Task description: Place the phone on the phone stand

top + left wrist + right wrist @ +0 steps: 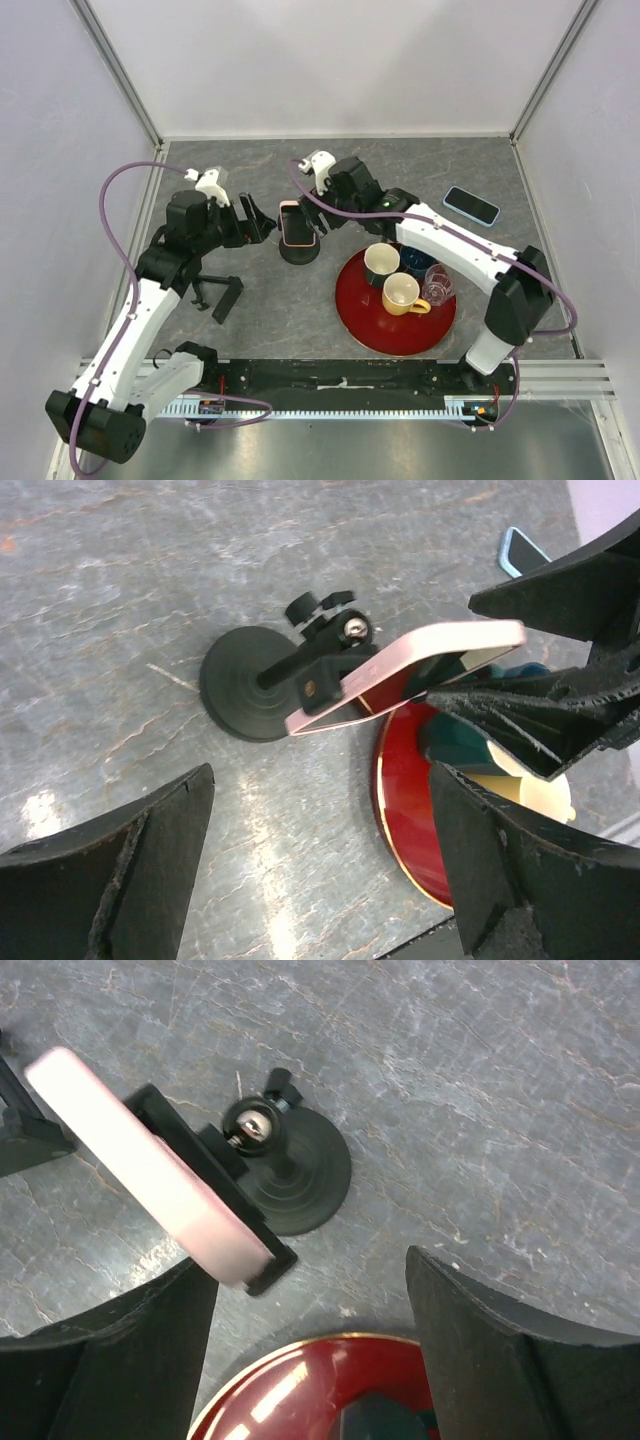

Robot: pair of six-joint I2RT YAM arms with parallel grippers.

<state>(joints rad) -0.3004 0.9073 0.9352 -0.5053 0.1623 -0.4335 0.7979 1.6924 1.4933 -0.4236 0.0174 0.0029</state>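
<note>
From the top camera, you are looking at what I judge to be the closing step. The phone (294,224) is sitting on the phone stand (298,252) at mid-table, left of the red tray (352,318). The left gripper (262,222) is just to its left and the right gripper (318,220) just to its right. The phone is standing steeply, its dark screen seemingly facing up and toward the arm bases.

In the left wrist view, the left gripper (320,780) is gaping wide and gripping nothing. The phone (420,658) is leaning in the cradle, its long axis rising from lower left to upper right. Its free end is lying between the right arm's fingers (contact I cannot tell here).

In the right wrist view, the right gripper (312,1260) is spread wide with table and part of the red tray showing between its fingers. The phone's (150,1170) pink back is running diagonally from upper left to lower right.

Next, you are likely bringing the left gripper to the phone and moving the right arm away.
</note>
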